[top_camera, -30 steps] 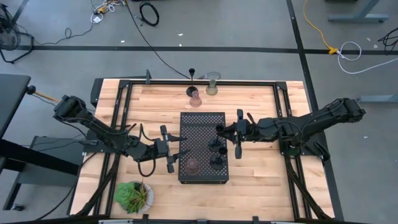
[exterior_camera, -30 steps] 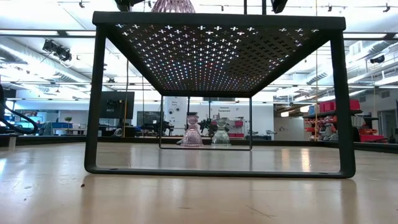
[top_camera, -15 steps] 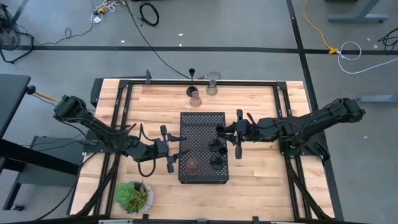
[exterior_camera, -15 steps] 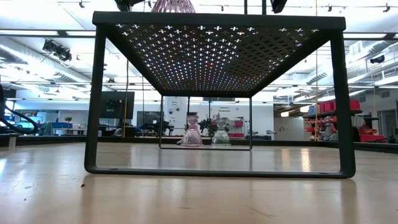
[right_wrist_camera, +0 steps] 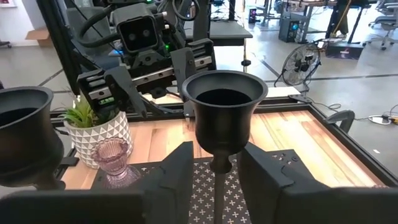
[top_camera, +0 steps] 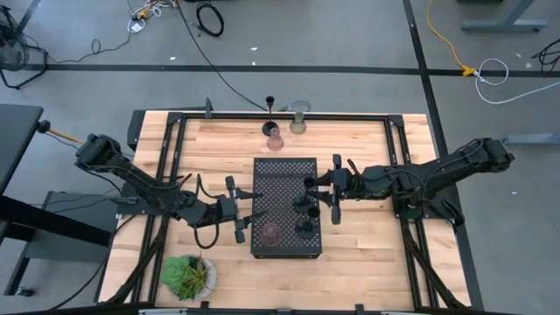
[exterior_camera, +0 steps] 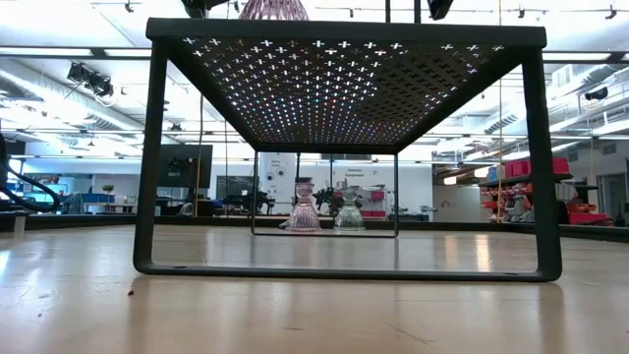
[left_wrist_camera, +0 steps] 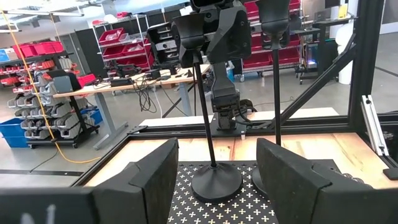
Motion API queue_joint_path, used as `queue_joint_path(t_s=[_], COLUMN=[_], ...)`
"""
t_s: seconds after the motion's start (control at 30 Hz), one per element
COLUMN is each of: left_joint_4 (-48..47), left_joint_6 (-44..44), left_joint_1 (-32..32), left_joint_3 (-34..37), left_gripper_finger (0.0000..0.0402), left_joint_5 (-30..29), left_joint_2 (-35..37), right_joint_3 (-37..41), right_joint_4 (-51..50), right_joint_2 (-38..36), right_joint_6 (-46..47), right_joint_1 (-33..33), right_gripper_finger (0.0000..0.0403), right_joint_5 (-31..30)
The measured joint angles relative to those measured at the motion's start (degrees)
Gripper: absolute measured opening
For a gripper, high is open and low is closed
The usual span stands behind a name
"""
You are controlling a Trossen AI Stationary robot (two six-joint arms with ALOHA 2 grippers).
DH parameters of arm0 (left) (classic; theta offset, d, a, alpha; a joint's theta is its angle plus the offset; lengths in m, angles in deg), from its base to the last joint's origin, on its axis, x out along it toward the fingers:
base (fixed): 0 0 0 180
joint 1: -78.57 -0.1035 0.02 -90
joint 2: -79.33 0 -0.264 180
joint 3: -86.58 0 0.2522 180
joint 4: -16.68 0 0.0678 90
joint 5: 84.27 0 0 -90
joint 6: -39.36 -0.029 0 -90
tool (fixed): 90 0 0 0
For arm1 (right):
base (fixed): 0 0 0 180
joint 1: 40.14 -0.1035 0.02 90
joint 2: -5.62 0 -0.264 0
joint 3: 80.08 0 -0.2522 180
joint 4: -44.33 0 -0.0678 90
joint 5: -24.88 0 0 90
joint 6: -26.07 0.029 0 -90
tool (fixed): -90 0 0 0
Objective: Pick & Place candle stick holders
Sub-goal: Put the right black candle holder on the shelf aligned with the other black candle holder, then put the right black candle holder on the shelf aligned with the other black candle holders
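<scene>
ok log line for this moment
right gripper: open, fingers astride black holder stem on tray | left gripper: open, at tray's left edge | pink glass holders: one on table, one on tray

Three holders stand on the tray [top_camera: 278, 171]; three more [top_camera: 274, 138] behind it; the plant [top_camera: 185, 276] front-left.

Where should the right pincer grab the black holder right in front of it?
Take the black holder by its slim stem just under the cup, level from the right arm's side: it stands upright, and the right pincer straddles that stem.
</scene>
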Motion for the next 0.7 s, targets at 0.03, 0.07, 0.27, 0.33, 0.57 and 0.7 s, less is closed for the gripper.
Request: queue_joint_path(t_s=[0.03, 0.07, 0.27, 0.33, 0.57, 0.7], left_joint_4=[-0.01, -0.01, -0.09, -0.14, -0.32, -0.46], left_joint_6=[0.00, 0.00, 0.00, -0.02, 0.00, 0.00], left_joint_1=[0.00, 0.00, 0.00, 0.00, 0.00, 0.00], left_joint_3=[0.00, 0.00, 0.00, 0.00, 0.00, -0.01], left_gripper_finger=[0.0220, 0.0220, 0.0220, 0.0220, 0.0220, 0.0220], left_joint_5=[0.00, 0.00, 0.00, 0.00, 0.00, 0.00], left_joint_2=[0.00, 0.00, 0.01, 0.00, 0.00, 0.00], right_joint_3=[0.00, 0.00, 0.00, 0.00, 0.00, 0.00], right_joint_4=[0.00, -0.02, -0.04, -0.04, -0.07, -0.09], right_joint_2=[0.00, 0.00, 0.00, -0.02, -0.02, -0.02], right_joint_6=[0.00, 0.00, -1.27, -1.29, -2.88, -2.71], right_joint_1=[0.00, -0.01, -0.02, -0.02, -0.02, 0.00], right_gripper_finger=[0.0131, 0.0137, 0.0180, 0.0194, 0.0232, 0.0248], right_joint_5=[0.23, 0.22, 0.15, 0.20, 0.11, 0.09])
